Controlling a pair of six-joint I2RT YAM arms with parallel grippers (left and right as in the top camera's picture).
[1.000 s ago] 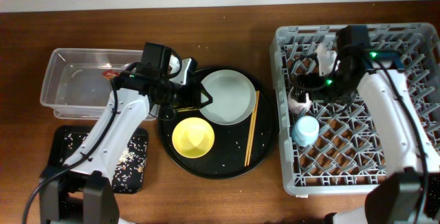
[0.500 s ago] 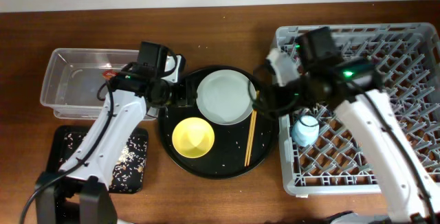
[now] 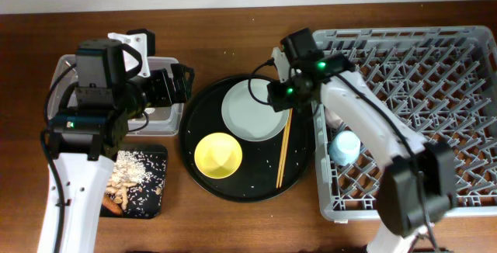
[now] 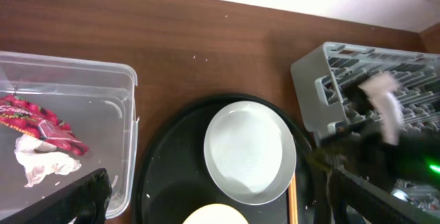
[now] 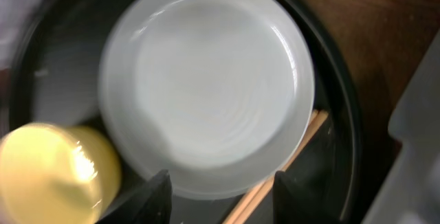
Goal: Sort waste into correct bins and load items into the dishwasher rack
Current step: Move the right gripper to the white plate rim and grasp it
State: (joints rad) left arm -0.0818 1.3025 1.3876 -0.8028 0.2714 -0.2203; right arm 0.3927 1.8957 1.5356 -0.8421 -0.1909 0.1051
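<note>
The pale grey-green plate (image 3: pixel 250 112) lies on the round black tray, with the yellow bowl (image 3: pixel 217 154) in front of it and the chopsticks (image 3: pixel 284 146) along its right side. My right gripper (image 3: pixel 275 100) hovers over the plate's (image 5: pixel 206 86) right rim, open, its fingers (image 5: pixel 159 198) astride the rim and a chopstick (image 5: pixel 278 174). My left gripper (image 3: pixel 175 87) hangs wide open above the right end of the clear tub (image 4: pixel 103 73). Inside the tub are the red wrapper (image 4: pixel 38 121) and the white tissue (image 4: pixel 38 163). The blue cup (image 3: pixel 344 147) stands in the grey rack (image 3: pixel 411 67).
The shallow black tray (image 3: pixel 152 185) at the front left holds pale scraps and an orange-brown piece. The round black tray (image 3: pixel 299 179) has crumbs on it. The rack's corner (image 4: pixel 323 86) stands just right of the round tray. My left arm covers most of the tub from overhead.
My left gripper has drawn back from the round tray to over the tub and opened wide. My right arm has swung out of the rack to above the plate, its jaws narrowing.
</note>
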